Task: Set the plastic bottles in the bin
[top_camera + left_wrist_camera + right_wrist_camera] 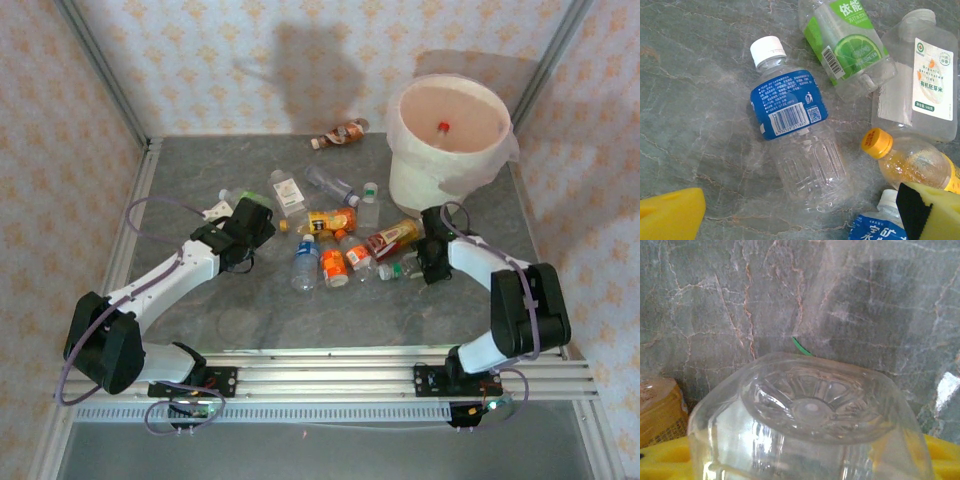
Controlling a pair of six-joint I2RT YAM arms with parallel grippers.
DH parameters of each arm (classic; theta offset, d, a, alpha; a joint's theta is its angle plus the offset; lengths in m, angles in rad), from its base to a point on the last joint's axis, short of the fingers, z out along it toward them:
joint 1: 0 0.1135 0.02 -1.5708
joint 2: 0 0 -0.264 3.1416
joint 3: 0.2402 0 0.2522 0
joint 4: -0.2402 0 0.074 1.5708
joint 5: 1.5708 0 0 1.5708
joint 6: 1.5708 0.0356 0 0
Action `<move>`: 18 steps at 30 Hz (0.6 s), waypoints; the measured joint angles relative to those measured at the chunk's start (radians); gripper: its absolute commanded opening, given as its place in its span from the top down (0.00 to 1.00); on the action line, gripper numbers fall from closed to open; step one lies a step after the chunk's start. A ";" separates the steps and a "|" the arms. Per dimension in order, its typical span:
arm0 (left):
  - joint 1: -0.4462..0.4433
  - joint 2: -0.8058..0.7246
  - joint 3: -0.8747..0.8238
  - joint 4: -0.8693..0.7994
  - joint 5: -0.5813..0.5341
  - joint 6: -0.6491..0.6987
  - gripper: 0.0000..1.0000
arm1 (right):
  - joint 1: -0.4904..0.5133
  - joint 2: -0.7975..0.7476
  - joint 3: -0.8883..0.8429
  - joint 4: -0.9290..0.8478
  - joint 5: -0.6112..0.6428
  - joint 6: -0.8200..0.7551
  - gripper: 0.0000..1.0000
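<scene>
Grey marble tabletop (pixel 200 290) holds the plastic bottles (pixel 331 221) heaped at centre, the bin (pixel 440 178) at one o'clock, the left gripper (pixel 258 222) spread wide above a blue-labelled bottle (pixel 790 130) at nine o'clock, the right gripper (pixel 428 266) closing on a clear bottle (pixel 810 420) at four o'clock.

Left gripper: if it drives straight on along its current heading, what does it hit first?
Most likely the blue-labelled clear bottle, which lies on the table, centred ahead of the open left gripper. The wrist view doesn't show how far off it is.
</scene>
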State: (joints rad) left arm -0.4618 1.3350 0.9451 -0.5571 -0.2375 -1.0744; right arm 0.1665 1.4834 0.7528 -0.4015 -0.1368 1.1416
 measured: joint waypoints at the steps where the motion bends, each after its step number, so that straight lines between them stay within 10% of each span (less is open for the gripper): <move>1: 0.000 0.000 0.000 0.000 0.000 0.000 0.00 | 0.001 -0.016 -0.013 0.010 0.004 0.005 0.45; 18: 0.000 0.000 0.027 -0.031 -0.022 0.016 0.00 | 0.001 -0.452 -0.151 0.097 0.037 -0.165 0.69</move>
State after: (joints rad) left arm -0.4618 1.3354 0.9718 -0.5877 -0.2592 -1.0588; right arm 0.1673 1.0317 0.6018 -0.3042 -0.1001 0.9764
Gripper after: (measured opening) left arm 0.998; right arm 0.597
